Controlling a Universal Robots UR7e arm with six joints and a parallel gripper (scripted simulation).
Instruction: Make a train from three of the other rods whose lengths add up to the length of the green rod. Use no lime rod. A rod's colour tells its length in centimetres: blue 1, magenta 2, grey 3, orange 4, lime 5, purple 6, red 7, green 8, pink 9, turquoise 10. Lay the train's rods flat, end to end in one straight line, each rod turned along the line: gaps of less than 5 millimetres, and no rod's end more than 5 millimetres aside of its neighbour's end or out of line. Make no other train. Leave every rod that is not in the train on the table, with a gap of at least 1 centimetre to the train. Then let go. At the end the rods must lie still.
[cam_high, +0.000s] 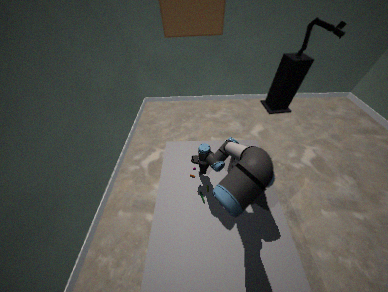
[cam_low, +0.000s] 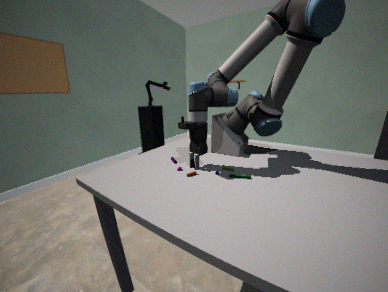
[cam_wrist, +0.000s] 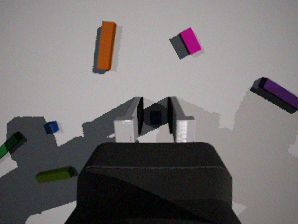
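In the wrist view my gripper (cam_wrist: 155, 108) is low over the table, its fingers standing apart around a small dark blue piece (cam_wrist: 154, 116) that looks like a blue rod in shadow. An orange rod (cam_wrist: 105, 44) lies ahead to the left, a magenta rod (cam_wrist: 189, 40) ahead to the right, and a purple rod (cam_wrist: 278, 94) at the far right. A blue rod (cam_wrist: 51, 125), the green rod (cam_wrist: 11, 144) and a lime rod (cam_wrist: 55, 175) lie in shadow to the left. In the exterior view the gripper (cam_low: 194, 161) stands upright with its tips at the table, just behind the orange rod (cam_low: 191, 173).
The arm's grey base block (cam_low: 228, 135) stands on the table behind the rods. The arm's shadow covers the green rod (cam_low: 240, 176) and the lime rod (cam_low: 228, 168). A black pedestal with a small robot arm (cam_low: 151, 125) stands on the floor beyond the table.
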